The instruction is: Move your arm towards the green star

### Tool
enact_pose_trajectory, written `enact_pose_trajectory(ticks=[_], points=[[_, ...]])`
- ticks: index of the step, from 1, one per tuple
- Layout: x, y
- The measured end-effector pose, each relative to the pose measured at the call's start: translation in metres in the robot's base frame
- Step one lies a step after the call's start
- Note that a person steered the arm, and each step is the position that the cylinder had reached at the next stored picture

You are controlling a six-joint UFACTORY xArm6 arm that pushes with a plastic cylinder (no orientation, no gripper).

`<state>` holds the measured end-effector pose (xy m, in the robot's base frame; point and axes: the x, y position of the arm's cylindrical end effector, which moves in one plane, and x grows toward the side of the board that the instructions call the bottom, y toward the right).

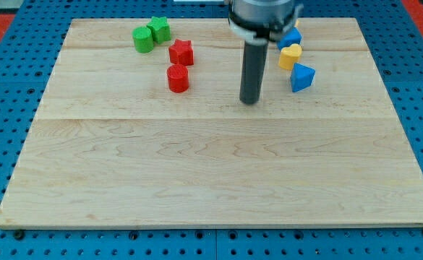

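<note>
The surface (211, 180) is a pale wooden board on a blue perforated base (1, 87); no writing is readable. My tip (250, 101), a plain rod tool grasping nothing, rests on bare wood between the red cylinder (177, 78) and the blue blocks (301, 76). The green star (159, 29) sits near the view's top left, touching a green cylinder (144, 40).

Your green star (160, 29) lies flat near the board's top edge, well to the view's left of my tip (250, 101) and farther up, touching a green cylinder (144, 40) on its lower-left side.
</note>
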<state>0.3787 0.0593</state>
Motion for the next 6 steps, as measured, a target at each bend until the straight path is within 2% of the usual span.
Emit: enact_pose_trajectory(ticks=[2,3,4,6], points=[[-0.101,-0.004],[-0.124,-0.022],[-0.150,-0.068],[-0.159,-0.115]])
